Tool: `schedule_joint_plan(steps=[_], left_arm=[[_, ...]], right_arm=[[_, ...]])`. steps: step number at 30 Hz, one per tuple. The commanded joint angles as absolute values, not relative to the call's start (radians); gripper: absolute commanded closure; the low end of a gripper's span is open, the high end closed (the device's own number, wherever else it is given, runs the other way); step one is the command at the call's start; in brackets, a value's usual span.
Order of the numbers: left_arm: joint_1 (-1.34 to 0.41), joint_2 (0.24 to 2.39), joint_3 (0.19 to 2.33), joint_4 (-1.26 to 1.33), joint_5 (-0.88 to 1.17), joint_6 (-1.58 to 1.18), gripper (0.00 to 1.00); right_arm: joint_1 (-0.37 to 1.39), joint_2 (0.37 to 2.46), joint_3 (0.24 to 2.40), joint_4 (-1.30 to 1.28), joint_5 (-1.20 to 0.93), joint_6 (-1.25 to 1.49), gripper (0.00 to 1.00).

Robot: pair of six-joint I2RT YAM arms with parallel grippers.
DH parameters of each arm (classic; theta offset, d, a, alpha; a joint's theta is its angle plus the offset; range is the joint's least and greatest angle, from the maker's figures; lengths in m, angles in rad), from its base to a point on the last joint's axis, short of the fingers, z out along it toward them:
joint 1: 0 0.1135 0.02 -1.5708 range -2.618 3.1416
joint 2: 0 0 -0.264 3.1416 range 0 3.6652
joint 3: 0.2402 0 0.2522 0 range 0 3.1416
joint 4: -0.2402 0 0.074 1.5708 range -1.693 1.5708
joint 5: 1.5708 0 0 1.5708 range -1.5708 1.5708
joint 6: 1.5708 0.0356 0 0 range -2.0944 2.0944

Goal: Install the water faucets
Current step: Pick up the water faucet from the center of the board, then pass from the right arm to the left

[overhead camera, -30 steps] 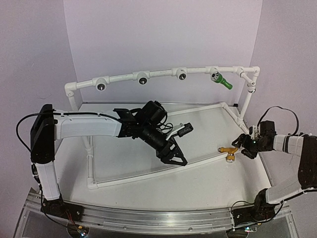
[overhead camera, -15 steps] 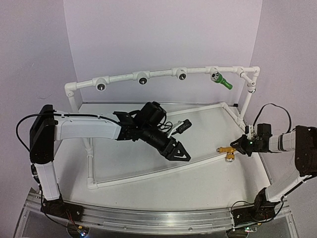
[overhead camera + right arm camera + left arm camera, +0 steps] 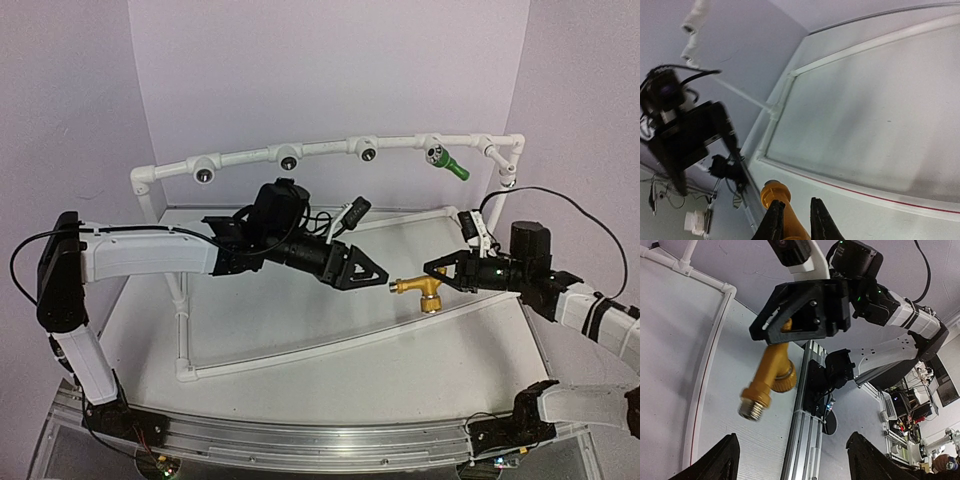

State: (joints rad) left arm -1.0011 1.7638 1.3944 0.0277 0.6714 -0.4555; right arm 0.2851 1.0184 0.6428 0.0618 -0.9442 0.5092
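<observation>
The yellow-orange faucet (image 3: 415, 286) hangs in the air above the table's middle right, with my right gripper (image 3: 437, 272) shut on its body. Its threaded end (image 3: 752, 409) points towards my left gripper (image 3: 378, 278), which stands open a short way off, fingers apart and nothing between them. In the left wrist view the faucet (image 3: 771, 377) hangs above my left gripper (image 3: 790, 462), held by the black right gripper (image 3: 805, 310). In the right wrist view my right gripper (image 3: 795, 220) clamps the yellow faucet (image 3: 777, 197). The green faucet (image 3: 452, 163) sits in a socket of the white pipe frame (image 3: 250, 155).
Three dark round sockets (image 3: 288, 161) line the raised pipe bar. A low white pipe rectangle (image 3: 320, 345) lies on the table (image 3: 400, 380). An aluminium rail (image 3: 300, 440) runs along the near edge. Purple walls close the back and sides.
My right gripper shut on the yellow faucet, lifted it off the table and carried it left. My left arm drew back a little to the left and tilted its gripper up, so its open fingers now face the faucet.
</observation>
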Motion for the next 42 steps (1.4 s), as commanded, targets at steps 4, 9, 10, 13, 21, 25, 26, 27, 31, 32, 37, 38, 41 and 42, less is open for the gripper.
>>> schedule_joint_plan(steps=[4, 9, 10, 13, 21, 25, 26, 27, 31, 32, 37, 38, 41, 42], left_arm=[[-0.999, 1.777, 1.398, 0.179, 0.909, -0.516, 0.27], [-0.999, 1.792, 1.401, 0.187, 0.959, -0.529, 0.37], [-0.999, 1.796, 1.399, 0.187, 0.961, -0.53, 0.38], [-0.999, 1.806, 1.39, 0.187, 0.953, -0.532, 0.36], [-0.977, 1.747, 1.332, 0.187, 0.774, -0.526, 0.27], [-0.975, 1.722, 1.3, 0.187, 0.78, -0.514, 0.3], [-0.976, 1.725, 1.301, 0.188, 0.806, -0.515, 0.34], [-0.976, 1.728, 1.3, 0.189, 0.823, -0.517, 0.39], [-0.977, 1.732, 1.301, 0.194, 0.872, -0.52, 0.47], [-0.977, 1.731, 1.302, 0.197, 0.878, -0.519, 0.5], [-0.976, 1.709, 1.291, 0.201, 0.857, -0.495, 0.93], [-0.974, 1.699, 1.281, 0.201, 0.844, -0.484, 0.99], [-0.961, 1.683, 1.263, 0.201, 0.854, -0.458, 1.0], [-0.958, 1.682, 1.261, 0.201, 0.866, -0.453, 1.0]], right_arm=[[0.401, 1.041, 0.748, 0.142, -1.001, 0.581, 1.0], [0.448, 1.059, 0.756, 0.188, -0.972, 0.597, 1.0], [0.453, 1.063, 0.758, 0.201, -0.972, 0.604, 1.0], [0.472, 1.079, 0.766, 0.233, -0.965, 0.623, 1.0], [0.508, 1.089, 0.789, 0.223, -0.957, 0.612, 1.0], [0.508, 1.082, 0.786, 0.2, -0.919, 0.597, 1.0], [0.509, 1.083, 0.786, 0.2, -0.913, 0.598, 1.0], [0.51, 1.085, 0.788, 0.2, -0.907, 0.598, 1.0], [0.519, 1.101, 0.801, 0.2, -0.889, 0.598, 1.0], [0.525, 1.105, 0.805, 0.2, -0.888, 0.598, 1.0], [0.54, 1.121, 0.828, 0.143, -0.818, 0.614, 0.71], [0.54, 1.128, 0.841, 0.101, -0.809, 0.61, 0.49], [0.54, 1.137, 0.862, 0.011, -0.857, 0.548, 0.2], [0.54, 1.133, 0.858, 0.001, -0.876, 0.527, 0.17]])
